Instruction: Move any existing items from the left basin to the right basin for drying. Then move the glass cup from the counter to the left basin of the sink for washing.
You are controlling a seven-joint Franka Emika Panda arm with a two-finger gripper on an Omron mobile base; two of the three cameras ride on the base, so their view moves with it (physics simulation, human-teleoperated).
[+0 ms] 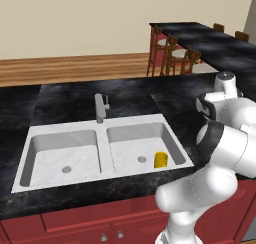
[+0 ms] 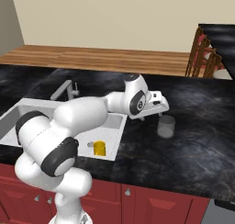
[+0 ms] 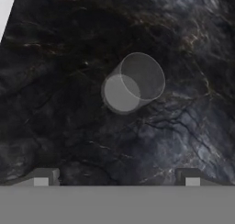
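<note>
A: Where is the glass cup now?

B: It stands upright on the counter, to the right of the sink and apart from it; in the hand view it sits ahead of the fingertips, not between them.

A: And the gripper?

B: Its jaws are spread wide and they hold nothing; it hangs just above the cup, a little toward the sink side.

A: The basins?

B: The yellow cup is already in the right basin; the left basin looks free — so I judge the first part is done.

A: What can go wrong?

B: The cup is off centre from the fingers; if the hand comes down like this, one finger may hit the rim and tip the cup. Also the wall is smooth and round — a shallow grip could let it slip during the carry.
</note>
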